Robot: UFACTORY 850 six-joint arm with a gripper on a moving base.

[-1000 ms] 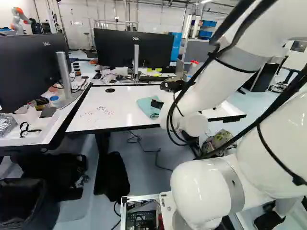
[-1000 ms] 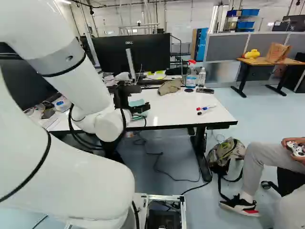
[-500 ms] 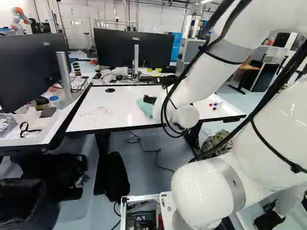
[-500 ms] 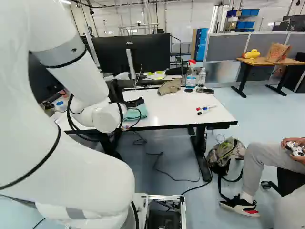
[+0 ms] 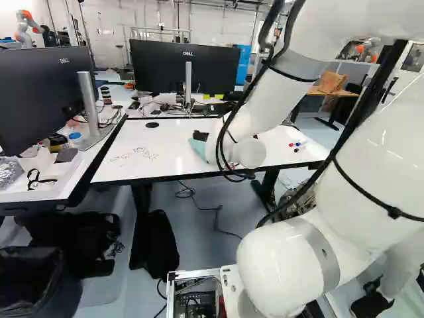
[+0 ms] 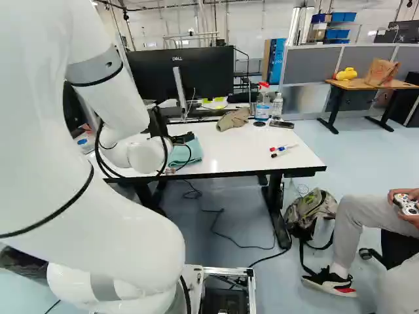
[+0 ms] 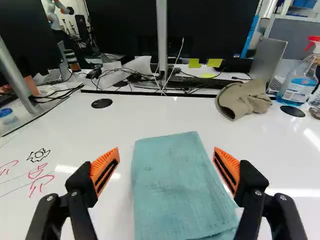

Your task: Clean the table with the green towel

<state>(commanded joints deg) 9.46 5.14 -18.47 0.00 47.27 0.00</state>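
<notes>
Spread wide apart at the gripper [image 6: 185, 138], with the orange pads [image 7: 104, 171] facing each other from both sides of the green towel [image 7: 175, 185], in a gap broader than its far end. Points forward, away from the gripper, with long axis running between the fingers toward the far edge of the table [image 6: 252, 150], leaning only a little to the side of the red and black drawings [image 7: 40, 175]. Lies flat between and ahead of the jaws, nearer to the finger on the spray bottle [image 7: 299, 84] side, and closer to the near table edge than to the far one.
</notes>
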